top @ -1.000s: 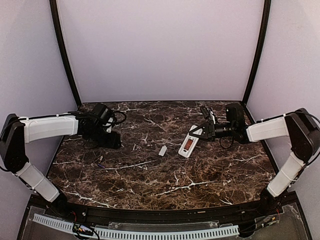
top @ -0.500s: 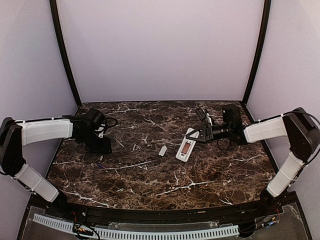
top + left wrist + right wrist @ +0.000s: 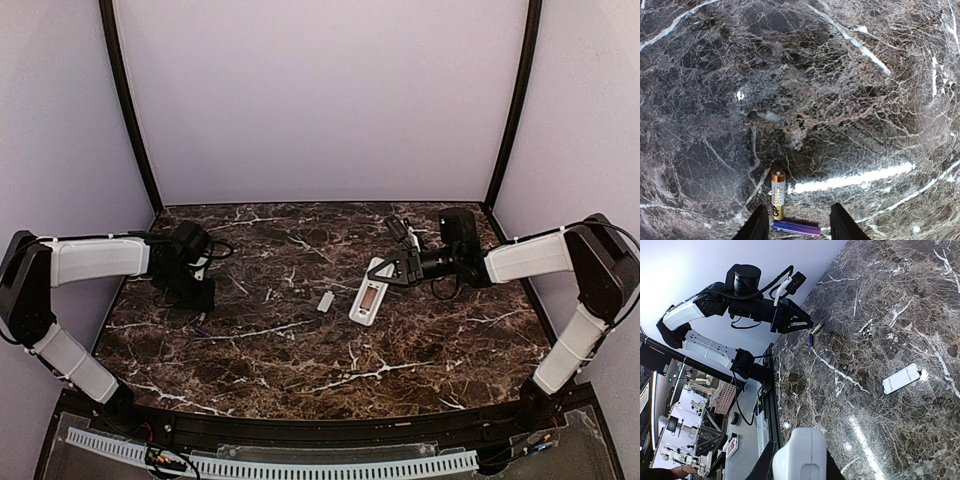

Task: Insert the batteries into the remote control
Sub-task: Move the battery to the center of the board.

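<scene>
left hand [image 3: 798, 214] at batteries [image 3: 778, 197], plain only in wrist views

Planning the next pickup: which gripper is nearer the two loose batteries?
Left. The left gripper hangs directly over the batteries, its open fingers either side of them. The right gripper is far across the table, shut on the remote control.

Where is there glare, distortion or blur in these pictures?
Left wrist view: a bright glare streak on the marble table beside the gold-capped battery; veins curve toward the edges, wide-lens distortion. Right wrist view: small glare spots on the marble; the remote control, close to the lens, looks soft. Top view: soft, even light.
</scene>
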Tool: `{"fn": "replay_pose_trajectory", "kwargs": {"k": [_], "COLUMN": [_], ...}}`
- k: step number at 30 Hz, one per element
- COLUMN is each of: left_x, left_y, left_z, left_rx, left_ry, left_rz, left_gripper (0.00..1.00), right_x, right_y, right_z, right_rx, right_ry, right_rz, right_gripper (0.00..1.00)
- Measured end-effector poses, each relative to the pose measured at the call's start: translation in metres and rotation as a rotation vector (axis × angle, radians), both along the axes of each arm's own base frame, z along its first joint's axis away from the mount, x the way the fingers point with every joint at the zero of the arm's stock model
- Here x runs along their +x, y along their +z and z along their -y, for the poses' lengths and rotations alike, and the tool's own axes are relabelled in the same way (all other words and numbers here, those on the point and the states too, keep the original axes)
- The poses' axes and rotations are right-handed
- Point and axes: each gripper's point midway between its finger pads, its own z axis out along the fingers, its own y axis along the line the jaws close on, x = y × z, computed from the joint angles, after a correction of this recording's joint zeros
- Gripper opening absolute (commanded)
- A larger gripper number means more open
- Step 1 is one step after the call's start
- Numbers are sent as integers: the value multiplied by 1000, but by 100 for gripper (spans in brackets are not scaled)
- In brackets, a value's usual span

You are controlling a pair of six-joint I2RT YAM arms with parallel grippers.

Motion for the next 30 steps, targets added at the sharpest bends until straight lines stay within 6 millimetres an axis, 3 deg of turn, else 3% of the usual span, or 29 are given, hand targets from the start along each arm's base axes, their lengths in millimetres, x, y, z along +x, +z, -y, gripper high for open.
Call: {"fn": "replay_pose_trajectory", "kwargs": {"k": [14, 30], "left_x": [-9, 1], "left_y": [-28, -39], "left_z": [-15, -7], "left_rx": [39, 10], "left_ry": [22, 16], "left_rz": [-78, -76], "left_gripper": [34, 12], "right_x": [0, 3], "right_y": [-6, -1], "right_z": [0, -2], "right_rx": [-11, -5], "right_ry": [2, 3], "right_rz": [-21, -4], "right_gripper": [0, 0]}}
